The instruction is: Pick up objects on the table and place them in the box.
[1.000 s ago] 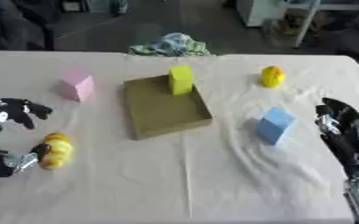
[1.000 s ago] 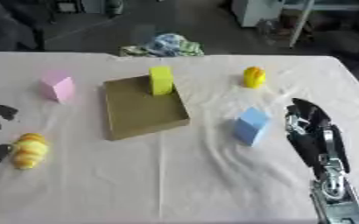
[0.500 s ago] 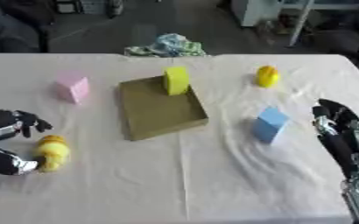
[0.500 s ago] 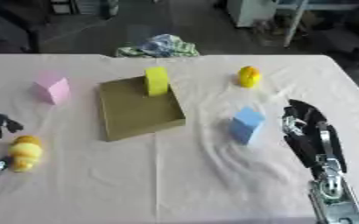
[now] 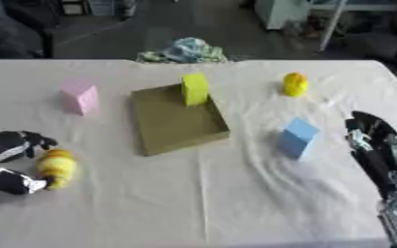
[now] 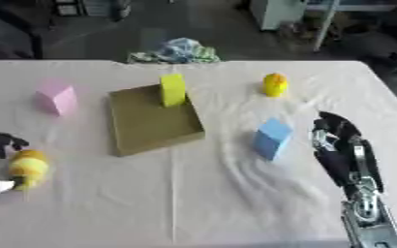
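Left eye view: left hand (image 5: 11, 162) at near left edge, fingers and thumb curled round a yellow-orange soft toy (image 5: 56, 167) lying on the white tablecloth (image 5: 236, 193). Right hand (image 6: 342, 150) hovers at near right, fingers straight, holding nothing. Flat olive box (image 5: 175, 121) sits mid-table with a yellow block (image 5: 195, 89) standing upright at its far edge. Pink block (image 5: 80, 96) left of box; blue block (image 5: 298, 137) right of it (just beside the right hand). Small yellow toy (image 5: 295, 84) far right. Crumpled cloth (image 5: 185, 51) at far edge.
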Action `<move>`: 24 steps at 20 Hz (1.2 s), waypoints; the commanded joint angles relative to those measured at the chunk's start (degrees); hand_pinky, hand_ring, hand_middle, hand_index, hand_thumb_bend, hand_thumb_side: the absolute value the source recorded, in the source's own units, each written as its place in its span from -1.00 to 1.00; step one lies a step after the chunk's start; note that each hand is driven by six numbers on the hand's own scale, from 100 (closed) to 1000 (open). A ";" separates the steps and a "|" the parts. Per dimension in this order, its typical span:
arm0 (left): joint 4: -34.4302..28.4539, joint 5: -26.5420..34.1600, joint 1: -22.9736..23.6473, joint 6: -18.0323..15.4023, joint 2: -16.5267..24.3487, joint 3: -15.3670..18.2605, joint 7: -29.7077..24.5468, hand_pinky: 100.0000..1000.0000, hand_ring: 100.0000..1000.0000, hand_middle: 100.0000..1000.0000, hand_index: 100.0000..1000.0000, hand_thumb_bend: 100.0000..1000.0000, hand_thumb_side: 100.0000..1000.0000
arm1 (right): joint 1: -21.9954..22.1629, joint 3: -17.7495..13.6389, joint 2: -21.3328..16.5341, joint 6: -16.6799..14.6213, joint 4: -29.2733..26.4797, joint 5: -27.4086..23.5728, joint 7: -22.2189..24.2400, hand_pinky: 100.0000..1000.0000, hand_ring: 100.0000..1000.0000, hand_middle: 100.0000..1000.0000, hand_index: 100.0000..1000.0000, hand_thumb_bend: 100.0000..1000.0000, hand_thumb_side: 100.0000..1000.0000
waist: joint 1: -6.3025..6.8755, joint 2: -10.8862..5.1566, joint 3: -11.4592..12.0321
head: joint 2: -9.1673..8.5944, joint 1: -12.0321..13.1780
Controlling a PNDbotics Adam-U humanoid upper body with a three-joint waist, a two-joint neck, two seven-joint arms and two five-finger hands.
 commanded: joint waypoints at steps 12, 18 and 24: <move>-8.78 3.34 -1.57 1.42 1.53 2.43 9.61 -0.11 -0.53 -0.47 -0.07 -1.00 -0.80 | -0.43 -0.15 -1.24 -0.01 -0.46 -0.06 0.10 0.35 0.50 0.27 0.55 -1.00 -0.15 | 0.52 -1.46 -0.28 | 0.22 -0.16; -16.05 9.55 -8.94 3.35 1.80 1.98 7.77 -0.05 -0.52 -0.44 -0.04 -1.00 -0.79 | -0.34 0.17 -1.18 -0.04 -0.35 -0.12 0.38 0.35 0.50 0.27 0.55 -1.00 -0.14 | 0.50 -1.73 -0.77 | 0.22 0.29; -10.27 7.15 -15.94 1.85 -4.62 -2.00 4.20 0.00 -0.46 -0.39 0.03 -1.00 -0.70 | -0.30 0.53 -0.84 -0.08 -0.19 -0.40 0.72 0.35 0.50 0.27 0.55 -1.00 -0.14 | 0.00 -1.62 -2.22 | 0.22 0.59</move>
